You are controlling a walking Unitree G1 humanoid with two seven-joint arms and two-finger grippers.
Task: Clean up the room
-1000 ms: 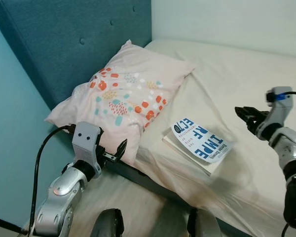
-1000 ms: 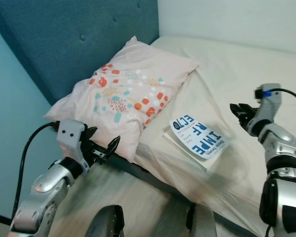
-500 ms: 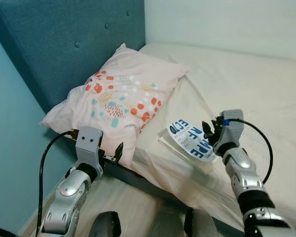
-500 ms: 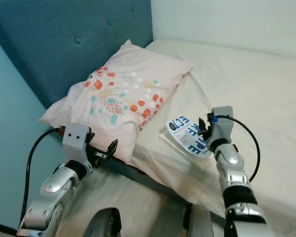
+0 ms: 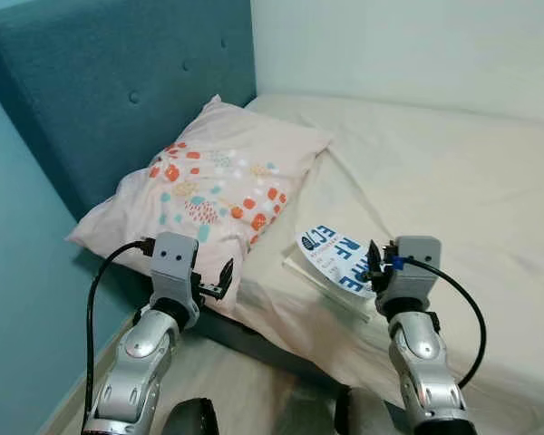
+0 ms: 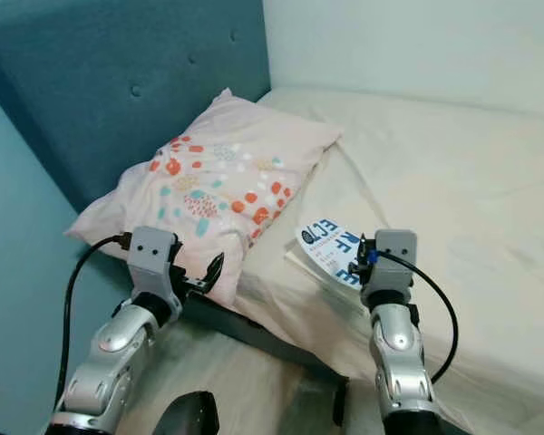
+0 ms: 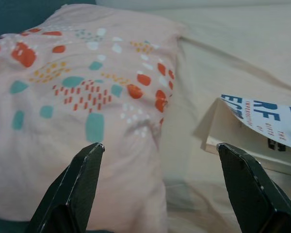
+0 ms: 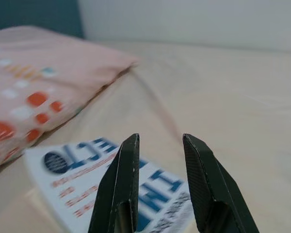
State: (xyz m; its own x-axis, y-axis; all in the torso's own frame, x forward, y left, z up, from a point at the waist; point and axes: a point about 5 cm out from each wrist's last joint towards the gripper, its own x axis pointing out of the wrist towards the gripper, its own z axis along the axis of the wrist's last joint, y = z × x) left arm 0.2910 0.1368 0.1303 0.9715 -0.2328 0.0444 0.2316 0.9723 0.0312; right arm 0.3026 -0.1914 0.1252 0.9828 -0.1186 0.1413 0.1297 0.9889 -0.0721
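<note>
A white book (image 5: 329,256) with blue lettering lies on the cream bed sheet (image 5: 453,181), just right of a pink pillow (image 5: 208,190) with orange and teal spots. My right gripper (image 5: 373,260) hovers over the book's near right end, its fingers a narrow gap apart with nothing between them; in the right wrist view the book (image 8: 87,189) lies just below the fingertips (image 8: 131,141). My left gripper (image 5: 220,279) stands wide open at the pillow's near corner, holding nothing. The left wrist view looks across the pillow (image 7: 72,87) to the book (image 7: 262,128).
A teal padded headboard (image 5: 100,82) rises behind the pillow, with a teal wall (image 5: 18,299) to its left. The bed's dark frame (image 5: 254,340) runs along the near edge above a pale wooden floor (image 5: 245,394). A white wall (image 5: 417,45) stands beyond the bed.
My right arm has swung in from the right side of the bed to the book's end. The camera has shifted slightly. The left gripper has stayed open by the pillow's corner.
</note>
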